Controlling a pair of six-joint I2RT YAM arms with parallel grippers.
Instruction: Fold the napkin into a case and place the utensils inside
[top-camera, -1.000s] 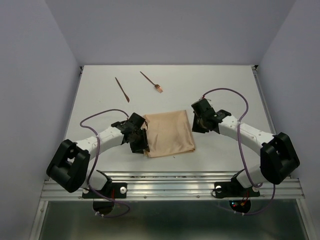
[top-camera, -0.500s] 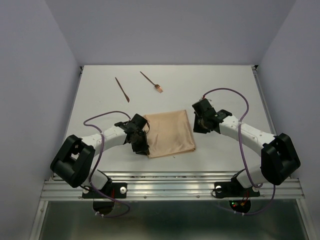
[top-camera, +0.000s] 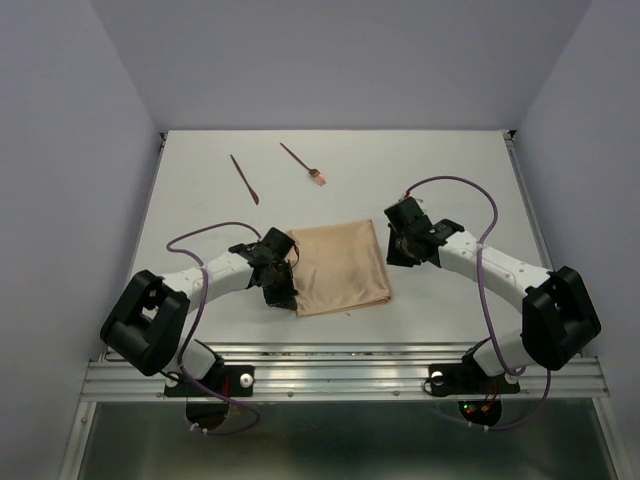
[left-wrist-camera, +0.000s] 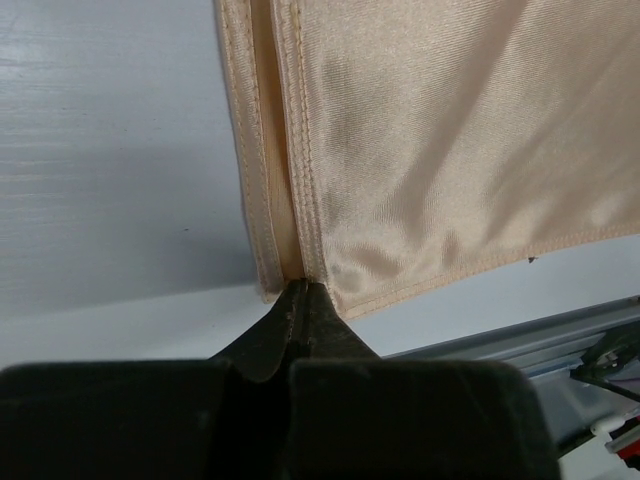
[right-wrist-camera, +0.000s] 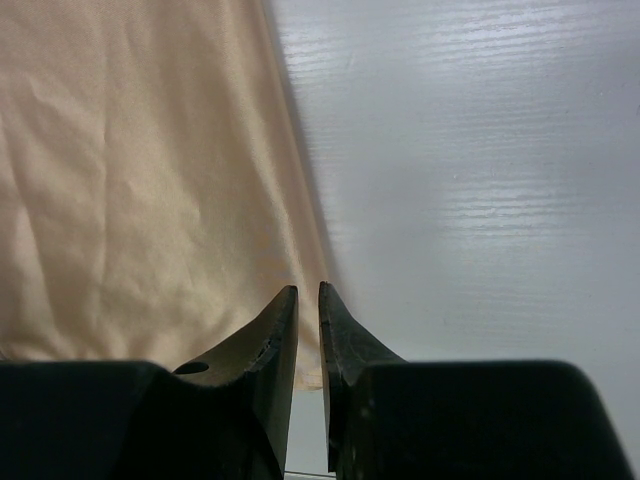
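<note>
Left wrist shows left end effector (left-wrist-camera: 300, 293) shut on the napkin (left-wrist-camera: 450, 130) at its 8 o'clock hem; right end effector (right-wrist-camera: 308, 297) stands narrowly parted. Fabric judged soft, slippery: grip hems.

white table (top-camera: 450, 160), pale lavender walls (top-camera: 60, 150), metal rail (top-camera: 340, 375) at near edge.

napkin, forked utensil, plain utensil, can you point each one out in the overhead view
napkin (top-camera: 338, 265), top external view, centre of the folded tan sheet
forked utensil (top-camera: 299, 161), top external view, midway along its thin handle
plain utensil (top-camera: 244, 179), top external view, midway along the stick
</note>
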